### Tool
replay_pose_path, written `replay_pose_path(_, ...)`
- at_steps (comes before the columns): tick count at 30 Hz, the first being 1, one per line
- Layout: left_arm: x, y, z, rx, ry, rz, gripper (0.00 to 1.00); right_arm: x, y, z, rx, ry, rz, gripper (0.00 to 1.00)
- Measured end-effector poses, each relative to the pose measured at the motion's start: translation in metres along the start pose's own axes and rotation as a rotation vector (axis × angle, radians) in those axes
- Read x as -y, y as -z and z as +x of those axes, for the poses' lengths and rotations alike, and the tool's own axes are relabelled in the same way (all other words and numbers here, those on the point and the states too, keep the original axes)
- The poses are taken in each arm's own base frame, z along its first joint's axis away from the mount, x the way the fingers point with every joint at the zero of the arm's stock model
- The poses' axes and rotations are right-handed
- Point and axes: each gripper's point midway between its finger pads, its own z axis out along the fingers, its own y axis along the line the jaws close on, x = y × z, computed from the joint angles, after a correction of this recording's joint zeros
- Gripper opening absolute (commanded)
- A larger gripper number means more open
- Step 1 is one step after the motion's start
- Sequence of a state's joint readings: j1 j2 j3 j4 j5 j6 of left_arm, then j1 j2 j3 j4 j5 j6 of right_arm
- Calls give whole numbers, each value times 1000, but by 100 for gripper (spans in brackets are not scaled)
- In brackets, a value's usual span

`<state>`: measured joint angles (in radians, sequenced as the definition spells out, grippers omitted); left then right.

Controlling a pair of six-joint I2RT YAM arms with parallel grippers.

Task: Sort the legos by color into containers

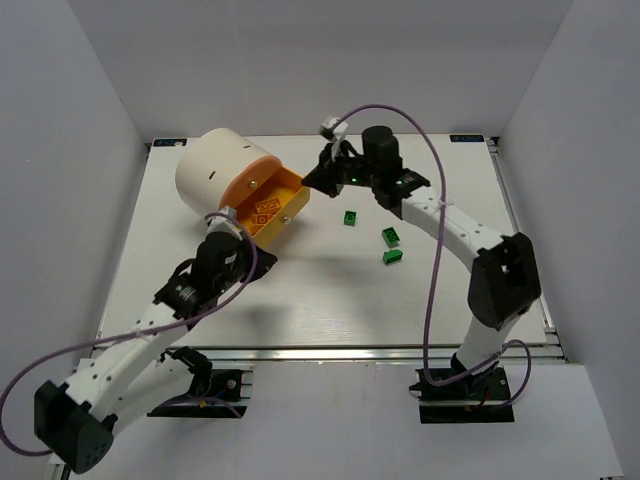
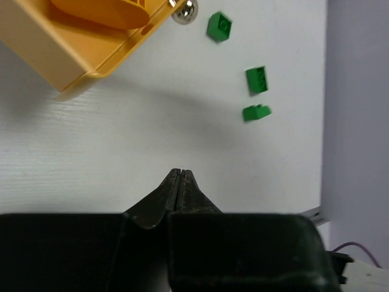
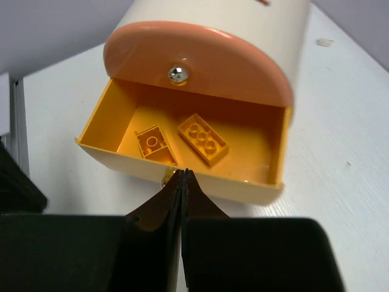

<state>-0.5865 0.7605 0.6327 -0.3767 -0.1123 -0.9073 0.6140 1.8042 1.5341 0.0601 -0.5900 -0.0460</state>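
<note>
The cream drum lies on its side at the far left of the counter. One yellow drawer stands pulled out of it, toward the right. Two yellow bricks lie in this drawer, beside each other but not touching. Above the drawer I see an orange front with a shiny knob, and this one is closed.

Three green bricks lie on the bare counter to the right of the drawer, each apart from the others.

The right pincer is clenched, its tips pressed together with nothing between them. It is just at the drawer's outer wall, and I cannot tell if it touches the wall. The left pincer is clenched also and grasps nothing. It hangs over the counter beside the drawer's near corner, well apart from the green bricks.
</note>
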Motion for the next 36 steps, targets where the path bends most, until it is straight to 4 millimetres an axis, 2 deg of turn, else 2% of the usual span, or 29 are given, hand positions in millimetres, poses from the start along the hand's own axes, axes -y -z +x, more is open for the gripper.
replay_pose_path(3,0,-23,9,-83,-69,-48,6,11,29,-10,37,-55,76,0)
replay_pose_path(6,1,-43,10,-134,-143,-93,7,32,62,-10,59,-99,171,0)
replay_pose_path(9,3,-58,2,-136,-217,-141,11,52,86,5,56,-158,259,0)
replay_pose_path(12,-2,-72,-10,-120,-296,-214,16,59,100,30,26,-213,309,0)
replay_pose_path(15,-10,-84,-24,-92,-364,-304,23,56,106,49,2,-251,323,0)
replay_pose_path(17,-16,-89,-30,-76,-407,-355,30,53,109,52,0,-256,327,0)
replay_pose_path(21,-31,-93,-38,-58,-492,-443,51,52,115,45,17,-244,333,0)
replay_pose_path(27,-53,-99,-42,-51,-564,-562,66,58,121,44,25,-244,351,0)
replay_pose_path(36,-62,-108,-48,-22,-596,-621,72,60,124,56,8,-262,360,0)
